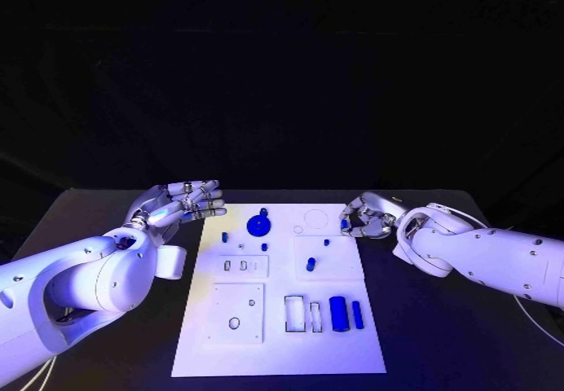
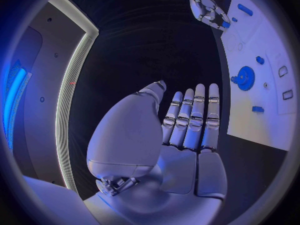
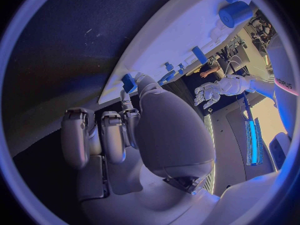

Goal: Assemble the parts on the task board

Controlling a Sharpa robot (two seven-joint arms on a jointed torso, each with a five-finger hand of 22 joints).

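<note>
**Two hands at the far end of the task board, right one pinching a small blue part**

Task board [image 1: 282, 342], a white plate, lies mid-tabletop [image 1: 458, 342], long axis running away from the robot.

L hand [image 1: 178, 204] hovers just off the board's far-left corner, palm up-ish, fingers [image 2: 197, 116] straight, side by side, holding nothing; thumb apart from them. Not touching the board.

R hand [image 1: 367, 218] sits at the board's far-right corner, fingers [image 3: 100, 135] curled in. A small blue part [image 1: 345, 224] is pinched between thumb and a finger, right at the board's edge; wrist view shows the same blue piece [image 3: 129, 82] at the fingertips against the board rim. Can't tell if it touches the board.

On the board:
- blue gear [image 1: 258, 226] near the far end, left of centre, w/ a small blue peg [image 1: 265, 247] just nearer the robot.
- small blue peg [image 1: 225, 237] by the board's left edge, beside the gear.
- short blue peg [image 1: 310, 264] about mid-board, right of centre.
- large blue cylinder [image 1: 338, 314] and a thinner blue bar [image 1: 357, 314] side by side toward the near-right part, next to two pale rectangular slots [image 1: 303, 314].
- pale square plate [image 1: 237, 313] w/ holes, near-left part.
</note>
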